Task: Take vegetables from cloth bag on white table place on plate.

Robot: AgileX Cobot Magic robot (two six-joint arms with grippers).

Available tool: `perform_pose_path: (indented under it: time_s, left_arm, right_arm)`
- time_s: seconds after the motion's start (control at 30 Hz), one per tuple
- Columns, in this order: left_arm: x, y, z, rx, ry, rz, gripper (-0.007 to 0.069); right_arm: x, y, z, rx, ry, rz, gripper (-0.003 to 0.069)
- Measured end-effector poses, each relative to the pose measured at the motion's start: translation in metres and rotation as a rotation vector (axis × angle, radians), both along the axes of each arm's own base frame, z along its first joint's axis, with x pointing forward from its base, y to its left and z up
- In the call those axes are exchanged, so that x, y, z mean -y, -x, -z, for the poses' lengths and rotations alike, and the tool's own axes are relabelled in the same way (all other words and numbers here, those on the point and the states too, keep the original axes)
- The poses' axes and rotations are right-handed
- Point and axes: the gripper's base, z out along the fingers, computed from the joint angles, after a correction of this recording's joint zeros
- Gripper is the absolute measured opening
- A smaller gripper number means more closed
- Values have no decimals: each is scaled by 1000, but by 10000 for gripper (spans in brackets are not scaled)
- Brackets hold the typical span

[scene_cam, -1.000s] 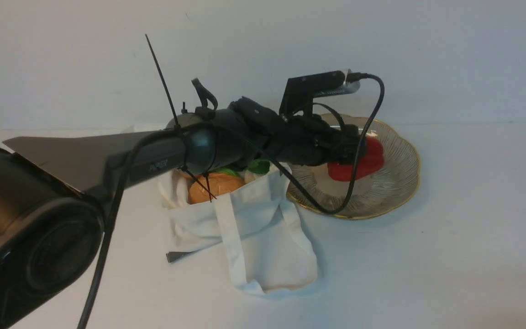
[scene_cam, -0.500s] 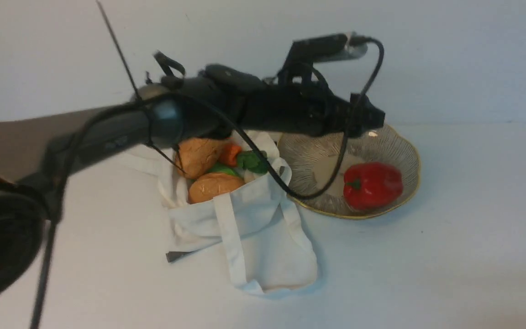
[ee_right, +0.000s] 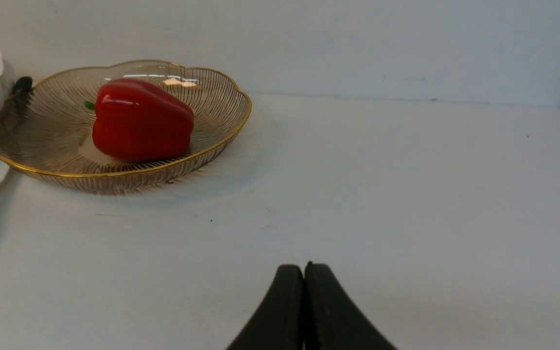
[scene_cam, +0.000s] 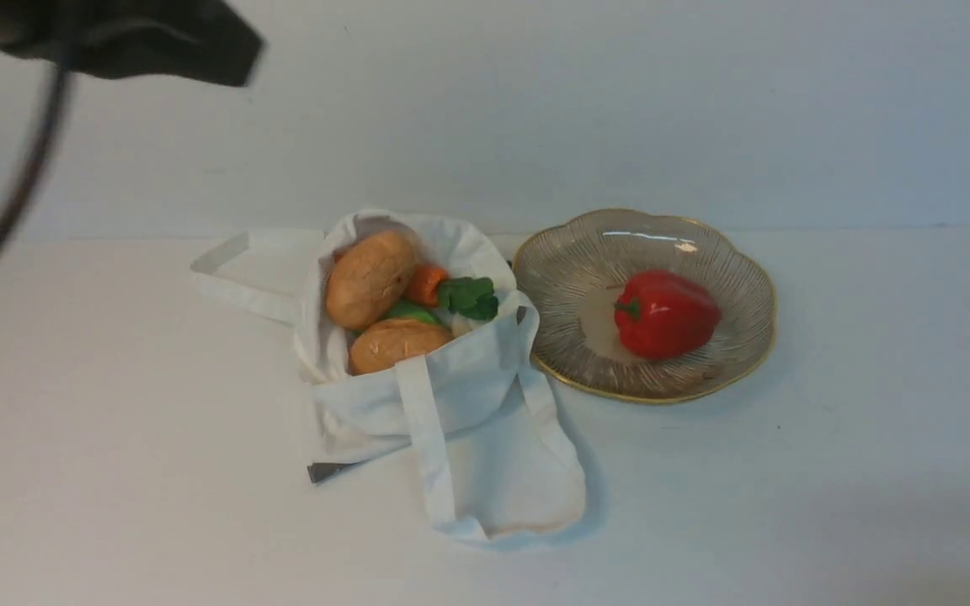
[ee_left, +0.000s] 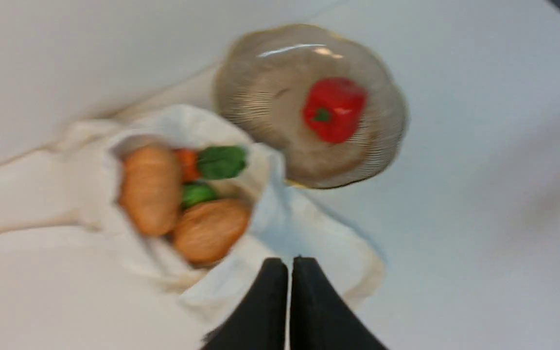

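A: Status?
B: Pepper [scene_cam: 666,313] lies on plate [scene_cam: 569,278], just beside bag [scene_cam: 493,454] on desk [scene_cam: 830,471]. Potatoes [scene_cam: 370,279], carrot [scene_cam: 426,284] and leaves [scene_cam: 468,296] sit in the bag's open mouth.
A: Pincers?
B: Left pincer [ee_left: 288,262] high above bag, tips pressed together, empty. Right pincer [ee_right: 304,268] low over bare desk, apart from plate, likewise pressed together, empty.
A: Step?
B: Judged: one item placed, left arm withdrawing. Left pincer stays shut and moves up and away
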Motion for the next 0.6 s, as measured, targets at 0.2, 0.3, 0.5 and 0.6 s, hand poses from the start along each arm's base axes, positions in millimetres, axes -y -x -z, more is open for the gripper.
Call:
perform_pose_path:
  time_s: [0.2, 0.3, 0.5, 0.6]
  left_arm:
    - [-38, 131, -4, 208, 45, -113, -5]
    - [-49, 175, 15, 322, 120, -136, -5]
    - [-59, 215, 90, 395, 259, -198, -5]
    - [-60, 216, 109, 446, 292, -212, -5]
  right_arm:
    - [0, 0, 0, 0, 0, 0, -15]
    - [0, 0, 0, 0, 0, 0, -15]
    - [0, 0, 0, 0, 0, 0, -15]
    - [0, 0, 0, 0, 0, 0, -15]
